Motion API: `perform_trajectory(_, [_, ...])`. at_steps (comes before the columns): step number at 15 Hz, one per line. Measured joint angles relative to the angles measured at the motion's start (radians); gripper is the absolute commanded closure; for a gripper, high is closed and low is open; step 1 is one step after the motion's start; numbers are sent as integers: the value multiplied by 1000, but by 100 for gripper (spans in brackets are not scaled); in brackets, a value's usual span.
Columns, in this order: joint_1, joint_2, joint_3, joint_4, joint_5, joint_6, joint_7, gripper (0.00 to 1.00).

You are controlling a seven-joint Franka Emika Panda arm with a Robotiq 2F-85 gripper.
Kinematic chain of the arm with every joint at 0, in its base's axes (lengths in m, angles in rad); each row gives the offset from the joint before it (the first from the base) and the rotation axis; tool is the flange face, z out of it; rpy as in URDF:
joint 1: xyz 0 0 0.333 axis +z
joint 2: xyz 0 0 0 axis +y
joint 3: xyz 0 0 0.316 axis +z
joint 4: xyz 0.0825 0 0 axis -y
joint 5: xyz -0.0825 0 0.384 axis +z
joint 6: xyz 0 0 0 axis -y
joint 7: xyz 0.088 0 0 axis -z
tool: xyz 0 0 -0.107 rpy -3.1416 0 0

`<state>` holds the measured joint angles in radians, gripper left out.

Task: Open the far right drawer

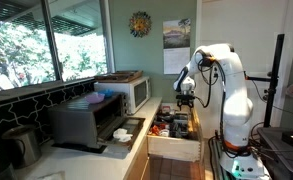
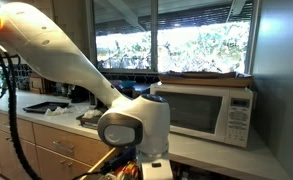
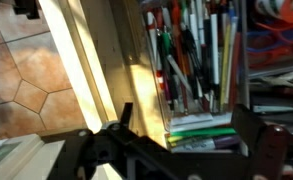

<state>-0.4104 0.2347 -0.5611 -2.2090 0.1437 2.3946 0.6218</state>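
Note:
The far right drawer (image 1: pixel 174 150) is a shallow light tan wooden drawer. It stands pulled out from the counter, with dark utensils inside. In the wrist view I look down into it (image 3: pixel 111 60): its pale wooden side runs down the left, and a clear organiser (image 3: pixel 191 60) holds several pens and markers. My gripper (image 1: pixel 186 98) hangs above the open drawer. In the wrist view its two dark fingers (image 3: pixel 186 130) are spread wide apart over the pens, with nothing between them. In an exterior view the arm's wrist (image 2: pixel 136 125) fills the middle and the fingers are mostly cut off.
A toaster oven (image 1: pixel 86 120) and a white microwave (image 1: pixel 126 92) stand on the counter left of the drawer; the microwave also shows in an exterior view (image 2: pixel 206 108). The robot base (image 1: pixel 236 130) stands right of the drawer. A tiled floor (image 3: pixel 26 85) lies beside the drawer front.

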Motion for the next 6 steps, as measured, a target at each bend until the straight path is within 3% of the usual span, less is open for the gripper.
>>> perform_trajectory(3, [-7,-71,25,-16,89,92,-68,0])
perform_trajectory(6, [-9,-120,84,-60,231,162,-221,0])
